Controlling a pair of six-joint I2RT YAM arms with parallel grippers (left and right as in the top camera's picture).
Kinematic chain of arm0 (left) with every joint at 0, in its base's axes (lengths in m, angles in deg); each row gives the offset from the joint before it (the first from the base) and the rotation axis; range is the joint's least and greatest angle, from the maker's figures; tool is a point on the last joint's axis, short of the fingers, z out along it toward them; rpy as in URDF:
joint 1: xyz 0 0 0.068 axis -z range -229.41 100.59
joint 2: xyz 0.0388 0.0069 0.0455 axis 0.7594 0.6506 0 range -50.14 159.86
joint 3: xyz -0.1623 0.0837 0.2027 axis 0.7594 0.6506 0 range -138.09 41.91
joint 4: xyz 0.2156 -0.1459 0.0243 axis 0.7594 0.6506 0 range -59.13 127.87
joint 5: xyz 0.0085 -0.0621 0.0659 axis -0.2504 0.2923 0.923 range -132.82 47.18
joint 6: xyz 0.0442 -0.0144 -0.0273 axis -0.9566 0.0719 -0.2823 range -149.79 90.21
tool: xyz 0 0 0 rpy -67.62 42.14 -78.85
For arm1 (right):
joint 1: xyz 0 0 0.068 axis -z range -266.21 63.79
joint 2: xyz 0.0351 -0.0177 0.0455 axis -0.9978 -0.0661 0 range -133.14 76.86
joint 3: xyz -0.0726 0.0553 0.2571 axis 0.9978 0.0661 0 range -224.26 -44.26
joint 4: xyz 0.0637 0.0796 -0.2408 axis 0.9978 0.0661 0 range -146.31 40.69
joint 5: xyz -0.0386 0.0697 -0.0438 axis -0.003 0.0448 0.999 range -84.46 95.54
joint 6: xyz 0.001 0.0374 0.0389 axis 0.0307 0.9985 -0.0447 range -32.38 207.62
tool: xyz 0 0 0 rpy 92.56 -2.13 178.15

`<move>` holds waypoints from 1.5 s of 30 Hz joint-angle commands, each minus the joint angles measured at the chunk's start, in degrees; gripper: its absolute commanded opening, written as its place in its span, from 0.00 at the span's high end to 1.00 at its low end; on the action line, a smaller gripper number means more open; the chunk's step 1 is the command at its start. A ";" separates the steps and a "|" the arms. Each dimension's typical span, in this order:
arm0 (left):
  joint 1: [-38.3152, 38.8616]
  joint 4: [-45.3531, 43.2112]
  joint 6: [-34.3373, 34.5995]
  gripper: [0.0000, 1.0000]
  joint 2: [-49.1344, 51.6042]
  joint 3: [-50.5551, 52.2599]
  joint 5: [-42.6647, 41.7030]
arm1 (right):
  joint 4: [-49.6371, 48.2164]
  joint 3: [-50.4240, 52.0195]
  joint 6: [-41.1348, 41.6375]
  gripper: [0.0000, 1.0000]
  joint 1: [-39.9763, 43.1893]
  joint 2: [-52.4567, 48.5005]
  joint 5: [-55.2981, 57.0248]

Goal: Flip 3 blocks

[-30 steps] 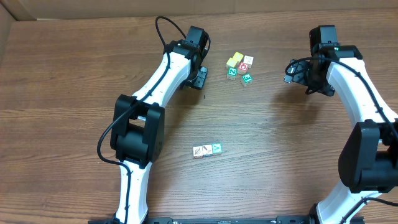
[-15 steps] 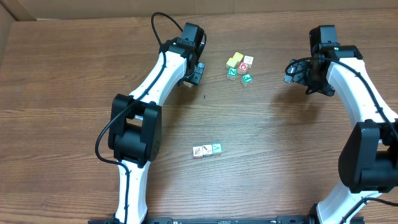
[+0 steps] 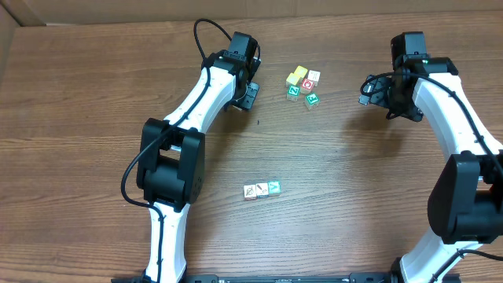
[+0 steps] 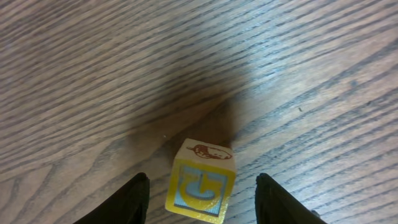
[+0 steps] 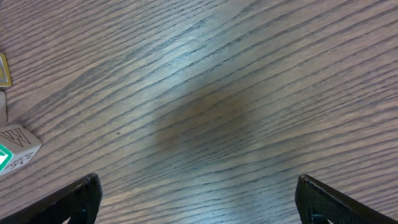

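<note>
Three tiny wooden alphabet blocks (image 3: pixel 262 189) sit in a touching row on the near-centre of the brown wood-grain table (image 3: pixel 94 94), well apart from both arms; row's long axis runs L-R, w/ the teal-green block (image 3: pixel 273 187) at the R end, angled slightly farther away; left gripper (image 4: pixel 203 183) spread, straddling a yellow-framed wooden G cube (image 4: pixel 200 190) w/o touching; right gripper (image 5: pixel 198 190) spread wide over bare wood.

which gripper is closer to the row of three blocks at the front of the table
Left. The left gripper is almost straight behind the row of three blocks; the right gripper is about as far back but well off to the right.
</note>
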 commanded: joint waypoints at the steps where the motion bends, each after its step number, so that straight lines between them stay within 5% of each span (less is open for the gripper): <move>1: -0.20 0.26 -1.38 0.53 0.52 0.63 -1.62 | -0.09 -1.01 -0.35 0.00 0.00 1.81 0.61; 38: -1.57 1.62 2.05 0.71 -0.50 2.40 -2.69 | -0.09 -1.01 -0.35 0.00 0.00 1.81 0.61; 45: -3.19 1.31 3.58 0.53 -2.47 2.40 -8.94 | -0.09 -1.01 -0.35 0.00 0.00 1.81 0.61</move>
